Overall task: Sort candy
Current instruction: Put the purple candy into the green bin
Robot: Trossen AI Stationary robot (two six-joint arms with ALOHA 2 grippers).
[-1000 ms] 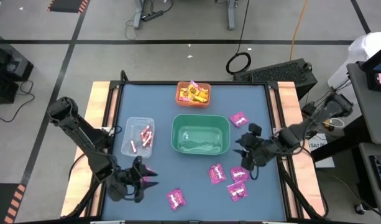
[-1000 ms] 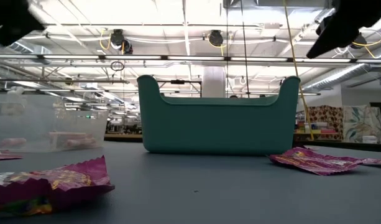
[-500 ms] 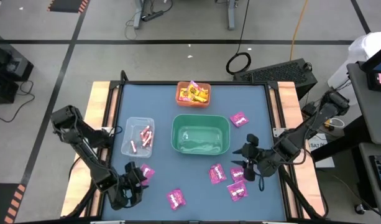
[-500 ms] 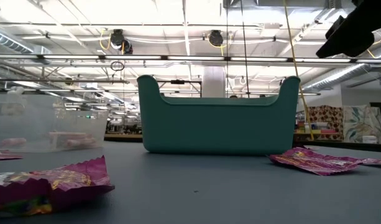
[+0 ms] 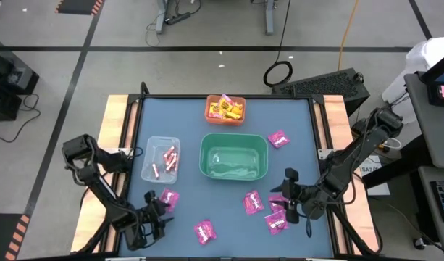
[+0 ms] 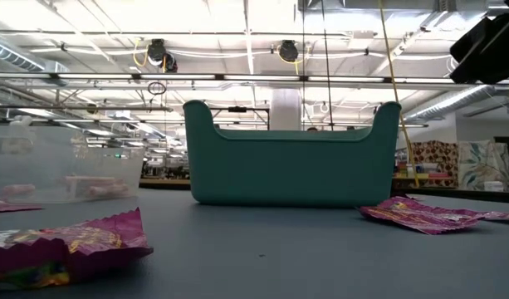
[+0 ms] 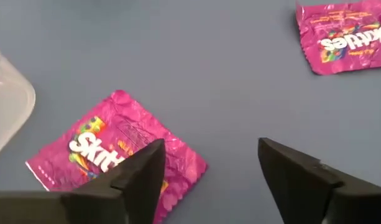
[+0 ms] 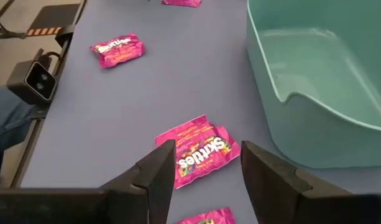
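Left gripper [image 7: 209,171] first: its fingers stand wide apart and empty, poised over a magenta packet [image 7: 115,152] lying flat on the table [image 5: 185,210], just beside the corner of the clear bin [image 5: 161,159]. One finger sits over the packet's edge and the other over bare table, so my read is that it is lined up to straddle the wrapper and pinch it. Over on the other side, the right gripper [image 8: 206,168] is also parted with nothing between the fingers, looking down on another magenta packet [image 8: 198,150] that lies a short way from the wall of the green bin [image 8: 314,81]. That bin looks empty, which suggests it is waiting for the magenta packets, since the other kinds already have homes: thin pink-white sticks [image 5: 164,161] lie inside the clear bin, and yellow pieces [image 5: 225,109] fill the orange bin [image 5: 225,118] at the far edge. The magenta candy is what remains loose: a cluster of three [image 5: 269,210] under the right arm, one [image 5: 279,138] off past the green bin's right corner, one [image 5: 203,231] near the front edge, and the one by the left gripper. The low view shows crumpled wrappers lying flat on the table, so I would judge a pinch needs to come down near an edge. Both arms sit over their own side's litter, the left low and the right higher, a sensible split.
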